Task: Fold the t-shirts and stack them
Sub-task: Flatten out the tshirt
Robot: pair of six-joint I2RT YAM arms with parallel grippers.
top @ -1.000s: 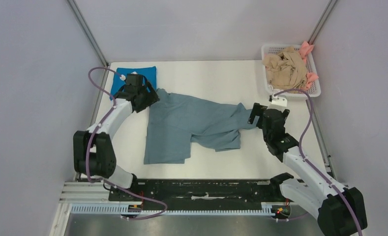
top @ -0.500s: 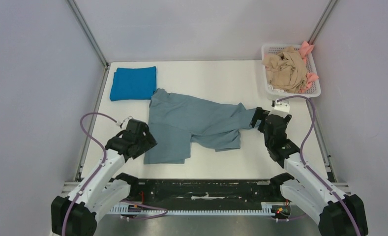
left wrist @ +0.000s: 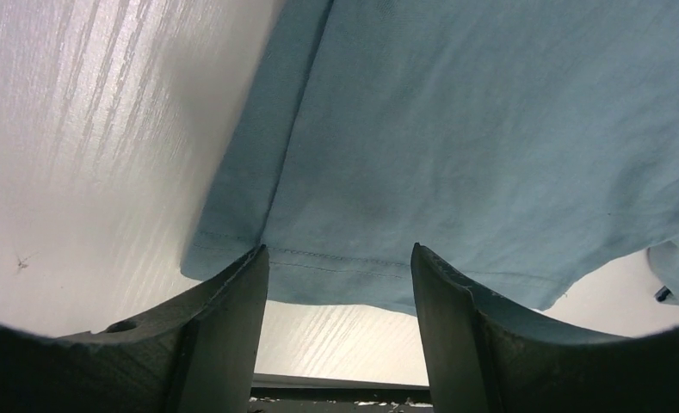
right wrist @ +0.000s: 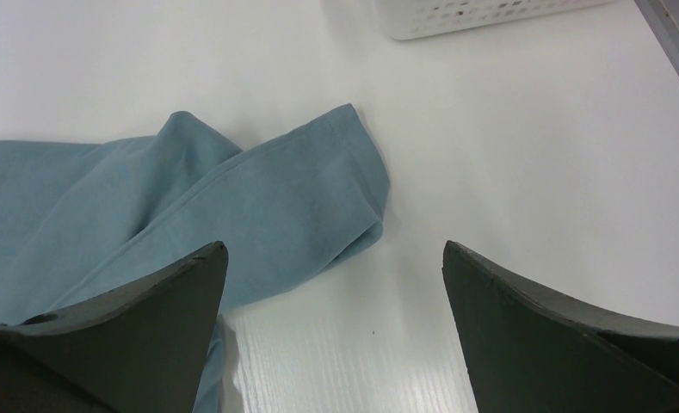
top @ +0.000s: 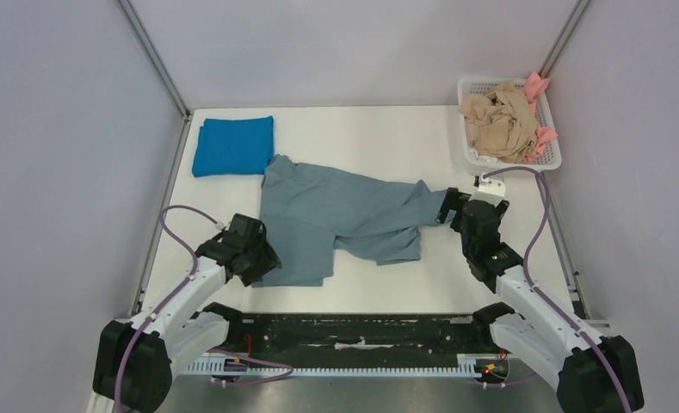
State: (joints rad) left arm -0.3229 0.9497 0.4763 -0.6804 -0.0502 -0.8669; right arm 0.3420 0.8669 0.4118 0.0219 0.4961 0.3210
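Note:
The grey-blue t-shirt lies partly spread and crumpled across the middle of the table. The bright blue t-shirt lies folded at the far left. My left gripper is open at the grey-blue shirt's near-left hem corner; in the left wrist view the stitched hem lies between its fingers. My right gripper is open beside the shirt's right sleeve; in the right wrist view the sleeve end lies just ahead of the left finger. Beige and pink shirts sit in the basket.
A white plastic basket stands at the far right corner; its edge also shows in the right wrist view. A black rail runs along the table's near edge. Grey walls enclose the table.
My left arm swung from the bright blue shirt at the far left down to the grey-blue shirt's near-left hem corner. My right gripper stayed nearly still at the sleeve.

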